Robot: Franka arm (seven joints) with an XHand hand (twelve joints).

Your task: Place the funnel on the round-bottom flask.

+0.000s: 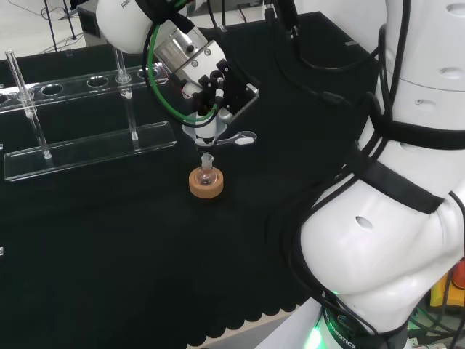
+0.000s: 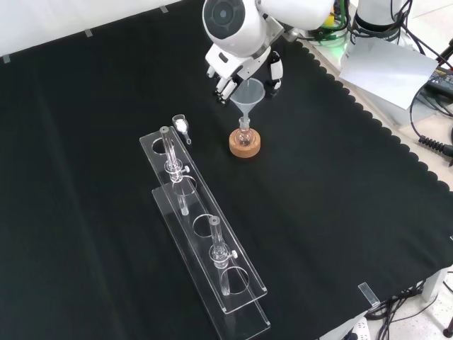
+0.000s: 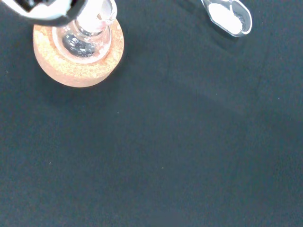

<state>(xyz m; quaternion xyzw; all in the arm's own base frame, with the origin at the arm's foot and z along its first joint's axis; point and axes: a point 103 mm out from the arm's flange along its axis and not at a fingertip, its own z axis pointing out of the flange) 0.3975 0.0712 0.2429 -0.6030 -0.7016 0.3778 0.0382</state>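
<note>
A small clear round-bottom flask (image 2: 245, 136) sits upright in a cork ring (image 2: 245, 146) mid-cloth. In it stands a clear funnel (image 2: 248, 98), cone up, its stem tip inside the flask's neck. The black and white hand (image 2: 237, 71) comes in from the top of the front view, fingers and thumb open on either side of the funnel's cone. From the head view the funnel (image 1: 205, 136) stands below the hand (image 1: 218, 83), in line with the flask (image 1: 206, 173) and the cork ring (image 1: 206, 185). Close up in the wrist view are the flask's neck (image 3: 87, 28) and the cork ring (image 3: 75, 64).
A clear scoop (image 2: 181, 125) with white powder lies on the cloth near the flask, seen too as the scoop (image 3: 228, 17) from the wrist. A long clear acrylic rack (image 2: 205, 234) with upright tubes stands to the left in the front view, and the rack (image 1: 87, 145) is far left in the head view.
</note>
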